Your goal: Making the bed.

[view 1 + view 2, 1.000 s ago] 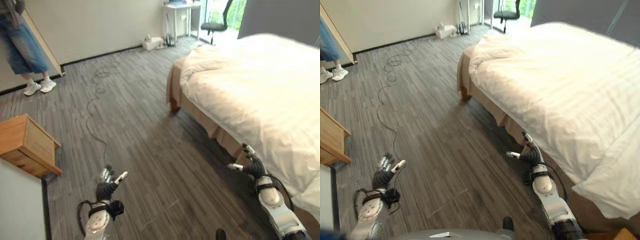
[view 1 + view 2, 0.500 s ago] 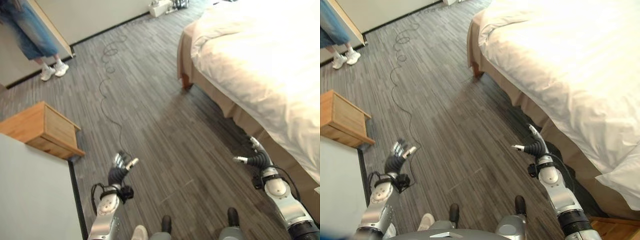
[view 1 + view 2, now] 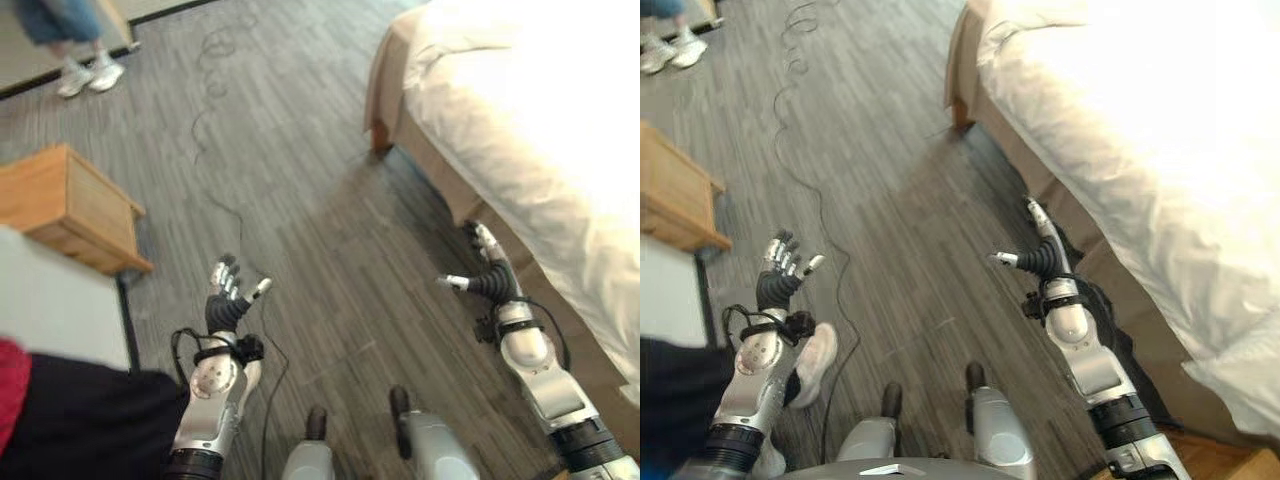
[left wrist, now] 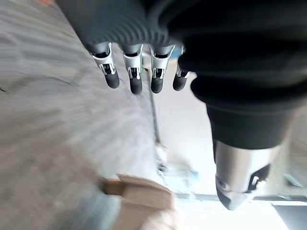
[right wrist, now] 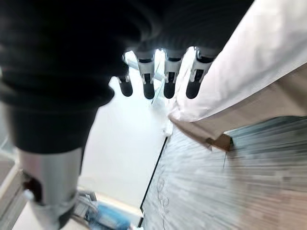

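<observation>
Progress: your bed looks untouched (white duvet on it).
Hands: left hand and right hand spread wide, empty.

Seeing grey wood-plank floor stretching ahead of me. Wooden nightstand sitting at my left, near white panel edge. Person standing far left by wall, white sneakers and blue trouser hems showing. Thin black cable lying in loops on floor beyond, well apart from nightstand.
</observation>
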Controlling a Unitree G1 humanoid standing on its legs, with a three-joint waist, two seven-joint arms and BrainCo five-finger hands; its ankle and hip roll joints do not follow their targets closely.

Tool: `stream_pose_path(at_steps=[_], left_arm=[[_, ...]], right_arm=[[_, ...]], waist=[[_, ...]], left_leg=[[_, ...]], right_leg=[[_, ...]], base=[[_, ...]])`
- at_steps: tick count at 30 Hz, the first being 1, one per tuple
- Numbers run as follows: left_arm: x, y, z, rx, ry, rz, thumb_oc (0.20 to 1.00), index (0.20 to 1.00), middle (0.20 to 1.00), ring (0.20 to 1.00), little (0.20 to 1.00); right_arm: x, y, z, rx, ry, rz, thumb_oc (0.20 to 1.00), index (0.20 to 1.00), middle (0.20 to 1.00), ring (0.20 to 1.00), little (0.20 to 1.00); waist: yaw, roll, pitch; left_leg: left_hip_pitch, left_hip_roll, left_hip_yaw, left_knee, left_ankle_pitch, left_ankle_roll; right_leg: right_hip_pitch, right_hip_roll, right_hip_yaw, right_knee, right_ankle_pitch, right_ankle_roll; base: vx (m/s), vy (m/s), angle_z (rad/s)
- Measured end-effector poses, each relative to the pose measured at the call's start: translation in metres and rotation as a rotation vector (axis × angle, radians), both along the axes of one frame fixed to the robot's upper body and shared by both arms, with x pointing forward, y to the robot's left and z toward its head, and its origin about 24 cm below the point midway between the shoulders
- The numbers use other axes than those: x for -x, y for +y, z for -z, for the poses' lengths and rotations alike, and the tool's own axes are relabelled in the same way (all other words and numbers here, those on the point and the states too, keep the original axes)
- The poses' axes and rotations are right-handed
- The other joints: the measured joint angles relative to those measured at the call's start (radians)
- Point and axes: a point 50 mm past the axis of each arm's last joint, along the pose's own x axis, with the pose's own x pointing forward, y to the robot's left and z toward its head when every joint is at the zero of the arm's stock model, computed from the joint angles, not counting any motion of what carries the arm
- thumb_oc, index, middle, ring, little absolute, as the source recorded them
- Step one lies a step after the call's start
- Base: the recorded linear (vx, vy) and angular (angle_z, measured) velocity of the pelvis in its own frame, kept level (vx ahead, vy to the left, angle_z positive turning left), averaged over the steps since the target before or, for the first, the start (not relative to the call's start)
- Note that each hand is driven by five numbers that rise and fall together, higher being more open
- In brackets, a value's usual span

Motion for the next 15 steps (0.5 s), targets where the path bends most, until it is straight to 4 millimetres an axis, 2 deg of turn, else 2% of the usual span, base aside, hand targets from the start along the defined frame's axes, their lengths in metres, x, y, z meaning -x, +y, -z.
stream_pose_path(at_steps=[2,3,4,5,6,7,8,9,10,11,13,14,15], left_arm=[[0.007,0.005,0.005,-0.009,0.026,-0.012,1.000,1.000,1.000,1.000,1.000],[0.009,0.007,0.006,-0.015,0.035,-0.011,1.000,1.000,1.000,1.000,1.000],[0.010,0.009,0.006,-0.027,0.042,-0.002,1.000,1.000,1.000,1.000,1.000],[0.009,0.010,0.005,-0.034,0.043,0.000,1.000,1.000,1.000,1.000,1.000],[0.011,0.012,0.008,-0.034,0.061,-0.007,1.000,1.000,1.000,1.000,1.000],[0.011,0.013,0.010,-0.033,0.068,-0.011,1.000,1.000,1.000,1.000,1.000],[0.011,0.013,0.009,-0.031,0.066,-0.013,1.000,1.000,1.000,1.000,1.000],[0.012,0.013,0.010,-0.026,0.067,-0.014,1.000,1.000,1.000,1.000,1.000],[0.017,0.010,0.013,-0.002,0.072,-0.006,1.000,1.000,1.000,1.000,1.000],[0.017,0.008,0.015,0.010,0.075,-0.007,1.000,1.000,1.000,1.000,1.000],[0.017,0.009,0.015,0.005,0.079,-0.003,1.000,1.000,1.000,1.000,1.000],[0.013,0.009,0.014,0.004,0.076,0.003,1.000,1.000,1.000,1.000,1.000],[0.011,0.008,0.013,0.005,0.076,0.005,1.000,1.000,1.000,1.000,1.000]], right_arm=[[0.001,0.002,0.003,-0.006,0.013,-0.009,1.000,1.000,1.000,1.000,1.000],[0.000,0.004,0.005,-0.008,0.020,-0.014,1.000,1.000,1.000,1.000,1.000],[-0.003,0.006,0.008,-0.011,0.030,-0.016,1.000,1.000,1.000,1.000,1.000],[-0.006,0.006,0.008,-0.007,0.034,-0.016,1.000,1.000,1.000,1.000,1.000],[-0.009,0.008,0.007,-0.010,0.030,-0.018,1.000,1.000,1.000,1.000,1.000],[-0.008,0.011,0.005,-0.018,0.022,-0.027,1.000,1.000,1.000,1.000,1.000],[-0.010,0.014,0.001,-0.017,0.006,-0.040,1.000,1.000,1.000,1.000,1.000],[-0.011,0.013,-0.001,-0.012,-0.001,-0.041,1.000,1.000,1.000,1.000,1.000],[-0.012,0.013,-0.003,0.006,0.000,-0.047,1.000,1.000,1.000,1.000,1.000],[-0.013,0.011,-0.004,0.018,0.000,-0.051,1.000,1.000,1.000,1.000,1.000],[-0.011,0.012,0.001,0.029,0.024,-0.064,1.000,1.000,1.000,1.000,1.000],[-0.011,0.012,0.001,0.032,0.029,-0.066,1.000,1.000,1.000,1.000,1.000],[-0.012,0.012,0.001,0.032,0.028,-0.066,1.000,1.000,1.000,1.000,1.000]], waist=[[0.020,-0.015,0.003],[0.025,-0.045,0.009],[0.040,-0.088,0.012],[0.060,-0.104,0.011],[0.082,-0.106,0.020],[0.089,-0.105,0.019],[0.103,-0.102,0.023],[0.105,-0.094,0.027],[0.109,-0.072,0.030],[0.116,-0.055,0.033],[0.123,-0.026,0.033],[0.128,-0.028,0.033],[0.136,-0.029,0.031]], left_leg=[[0.014,0.010,0.007,0.038,0.014,-0.021],[-0.007,-0.012,0.025,0.116,0.016,-0.028],[-0.119,-0.056,0.061,0.344,0.022,-0.043],[-0.243,-0.078,0.065,0.578,0.074,-0.078],[-0.331,-0.104,0.045,0.745,0.131,-0.039],[-0.365,-0.123,0.048,0.777,0.105,-0.024],[-0.373,-0.152,0.129,0.592,0.053,0.015],[-0.358,-0.180,0.165,0.472,0.052,0.015],[-0.286,-0.236,0.202,0.129,0.066,0.036],[-0.255,-0.256,0.200,0.007,0.093,0.067],[-0.265,-0.259,0.238,-0.062,0.107,0.076],[-0.312,-0.249,0.269,-0.064,0.107,0.073],[-0.320,-0.241,0.265,-0.059,0.107,0.074]], right_leg=[[0.039,0.021,-0.010,-0.010,-0.022,-0.018],[0.047,0.005,-0.007,-0.006,-0.037,-0.028],[0.053,-0.019,-0.002,0.000,-0.051,-0.056],[0.057,-0.033,0.009,0.005,-0.057,-0.081],[0.093,-0.030,0.026,-0.005,-0.062,-0.100],[0.117,-0.031,0.030,-0.025,-0.064,-0.105],[0.150,-0.039,0.042,-0.064,-0.070,-0.095],[0.171,-0.037,0.048,-0.087,-0.064,-0.080],[0.240,-0.037,0.056,-0.176,-0.049,-0.050],[0.269,-0.028,0.058,-0.198,-0.031,-0.056],[0.351,-0.004,0.050,-0.259,-0.047,-0.047],[0.393,-0.007,0.058,-0.261,-0.107,-0.055],[0.415,-0.012,0.064,-0.261,-0.132,-0.046]], base=[[0.27,-0.184,0.16],[0.21,-0.134,0.19],[0.21,-0.093,0.03],[0.27,-0.035,-0.19],[0.27,0.027,-0.29],[0.54,0.177,-0.33],[0.56,0.222,-0.18],[0.68,0.287,-0.24],[0.35,0.145,-0.25],[0.35,0.146,-0.23],[0.36,0.156,-0.11],[0.66,0.312,-0.08],[0.57,0.274,-0.24]])
